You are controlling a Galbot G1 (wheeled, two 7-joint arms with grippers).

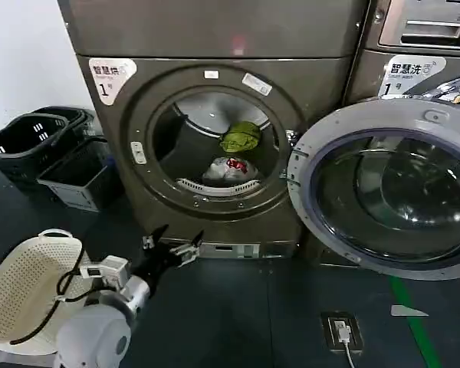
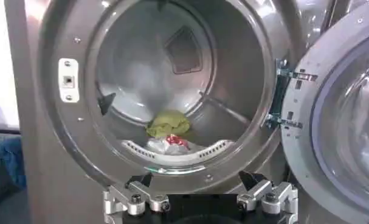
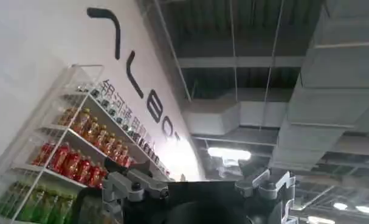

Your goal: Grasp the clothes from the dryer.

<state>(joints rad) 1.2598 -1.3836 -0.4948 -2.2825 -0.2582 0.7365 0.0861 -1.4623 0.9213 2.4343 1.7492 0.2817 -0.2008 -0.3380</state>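
In the head view, dark laundry baskets point(image 1: 38, 142) are seen at the left edge of the frame, against the white wall, and a cream perforated basket point(image 1: 27, 295) is seen at the lower left on the dark floor. Just right of that basket the left gripper point(image 1: 171, 244) is found at the lower left of centre, held low in front of the dryer point(image 1: 215, 115), its two fingers spread wide apart and nothing held between them. The dryer fills the upper centre of the frame, with a white sticker point(image 1: 109, 77) marked "1" at its upper left corner. Inside the round opening the clothes are seen: the olive green piece point(image 1: 241, 136) lies toward the back of the drum, and the white-grey piece with a red patch point(image 1: 231, 169) lies just below it, near the front lip. The two pieces are close together; whether they touch cannot be told. The dryer door point(image 1: 387, 192) is swung fully open at the right of the frame. In the left wrist view the spread fingertips point(image 2: 138, 181) are seen at the bottom edge, apart from the drum, with the green piece point(image 2: 168, 123) and the white-grey piece point(image 2: 172, 145) at centre frame beyond them. In the right wrist view the right gripper point(image 3: 196, 178) is pointed up toward a ceiling and a shelf of bottles point(image 3: 68, 155), its fingers parted and empty.
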